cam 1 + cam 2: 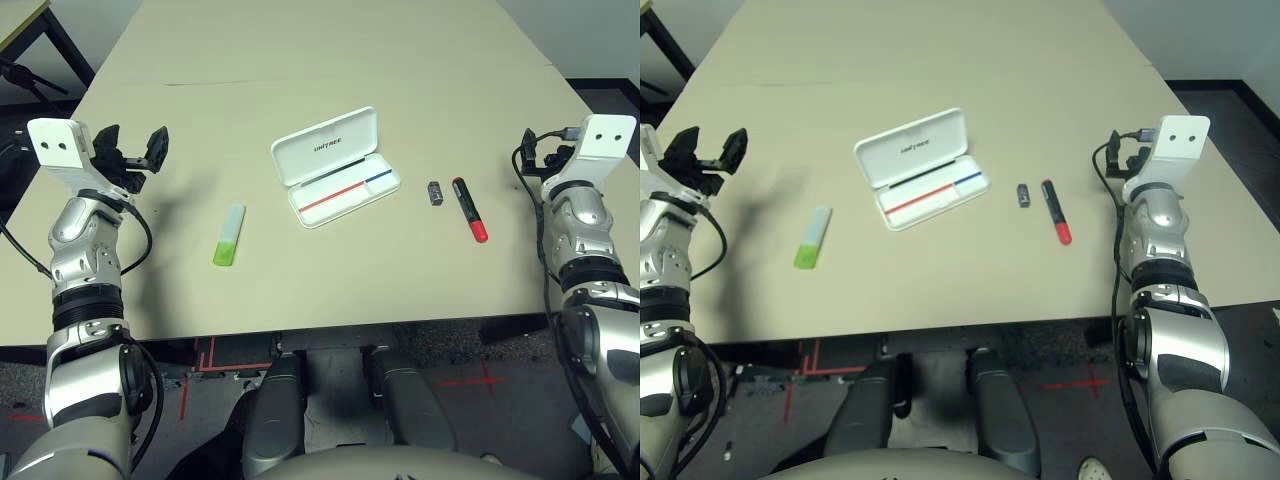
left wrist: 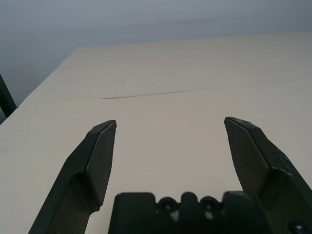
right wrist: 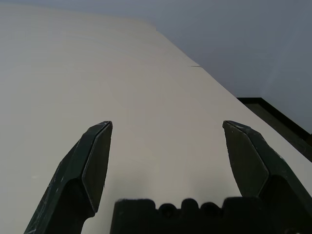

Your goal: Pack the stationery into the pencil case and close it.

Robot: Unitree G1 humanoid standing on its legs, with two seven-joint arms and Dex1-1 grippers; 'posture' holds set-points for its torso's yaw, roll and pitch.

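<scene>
- since nothing is packed yet, all three stationery pieces lie loose on the beige table top [image 1: 330,60]; the flat white hinged plastic pencil case [image 1: 335,167] sits open near the middle, lid laid back with its black lettering up, a thin red-and-blue line showing in the tray
- left gripper [image 1: 132,152] hangs above the table's left side, two black fingers spread wide, nothing between them; the left wrist view shows bare table in the gap
- right gripper [image 3: 165,161] likewise spread wide and empty, aimed out over bare table toward the far right edge
- translucent-white stick with a lime-green end [image 1: 229,235] lies left of the case, near the front edge, well apart from it; probably light, stiff, smooth plastic; best pinched across the mid-length
- tiny dark grey block [image 1: 435,193] sits right of the case, just beside the black marker with a red cap [image 1: 469,209]; whether they touch i cannot tell
- the block is small and low; likely fiddly to pinch, and could skid or knock the marker
- the marker is round, so it may roll; i'd grip mid-barrel, across its length
- the case looks light and rigid; it could slide when a piece is dropped in or the lid is pushed; the other gripper may need to steady it
- room: wide bare table behind and to both sides; the stick and marker sit nearer the front edge, so watch for a nudge off that side
</scene>
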